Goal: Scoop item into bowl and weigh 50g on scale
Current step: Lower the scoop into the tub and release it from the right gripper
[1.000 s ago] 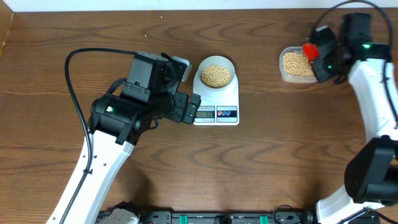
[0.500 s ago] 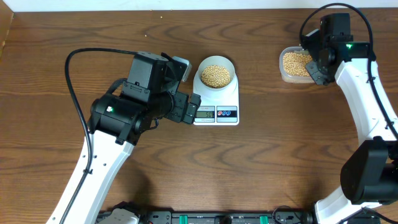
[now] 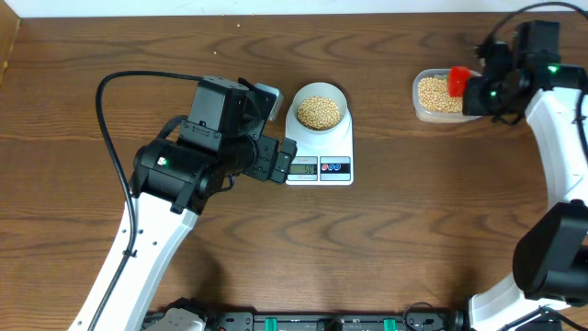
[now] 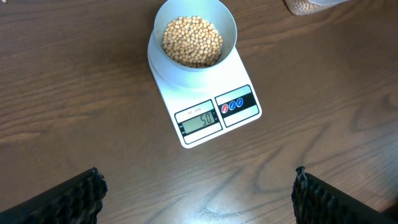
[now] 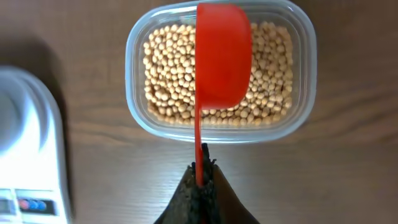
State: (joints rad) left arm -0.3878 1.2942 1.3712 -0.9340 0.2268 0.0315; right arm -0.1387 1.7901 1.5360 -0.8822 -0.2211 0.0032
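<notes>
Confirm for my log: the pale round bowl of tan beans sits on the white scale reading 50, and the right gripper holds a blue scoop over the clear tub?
No: the rounded plastic scoop in the right gripper is red, not blue, as the right wrist view shows. It does hang over the clear plastic tub; the rest stands.

Tan beans (image 4: 192,41) fill the pale bowl (image 4: 194,9) atop the white scale (image 4: 205,93)
</notes>
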